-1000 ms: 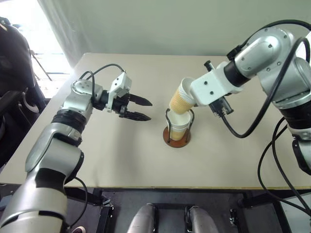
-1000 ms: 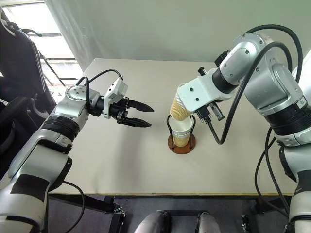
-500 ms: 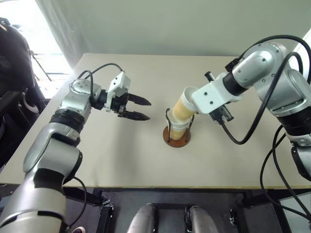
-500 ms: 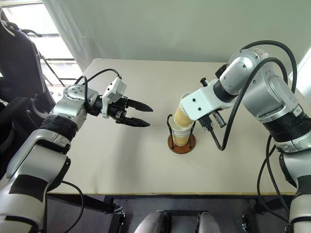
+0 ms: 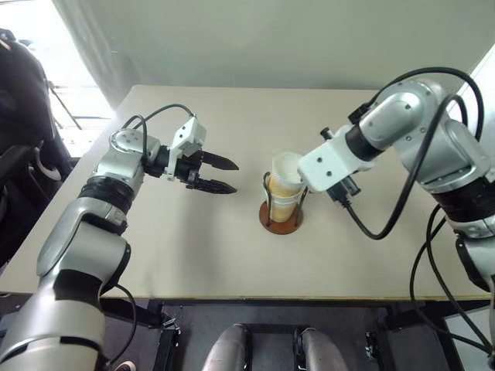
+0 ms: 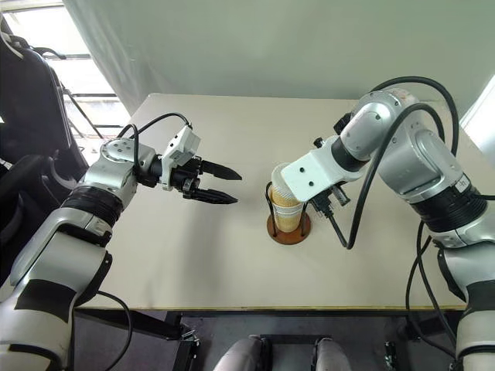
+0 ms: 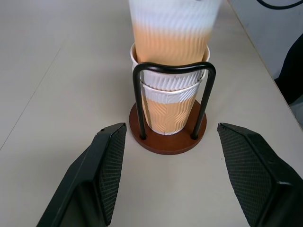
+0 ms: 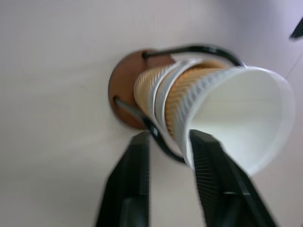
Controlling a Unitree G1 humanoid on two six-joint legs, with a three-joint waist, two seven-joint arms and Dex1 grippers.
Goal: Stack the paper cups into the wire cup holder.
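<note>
The wire cup holder [image 5: 280, 220] stands mid-table on its reddish-brown base, with black wire loops [image 7: 173, 67] rising around nested paper cups [image 7: 170, 113]. A third paper cup [image 5: 285, 171] sits on top of the stack, leaning a little toward my right arm. My right gripper [image 8: 170, 135] hovers right above it with its fingers apart; one finger [image 8: 208, 179] lies against that cup's rim, and wire and table show in the gap. My left gripper [image 5: 223, 175] hangs open to the left of the holder, pointing at it, with nothing between its fingers.
The beige table [image 5: 193, 255] has its front edge near me and its left edge beside a black chair [image 5: 19, 116]. A pale curtain [image 5: 255, 39] hangs behind the table. Black cables [image 5: 387, 224] loop down from my right arm.
My right arm has lowered the tilted cup into the stack in the holder, and its fingers have parted. The left arm has stayed still.
</note>
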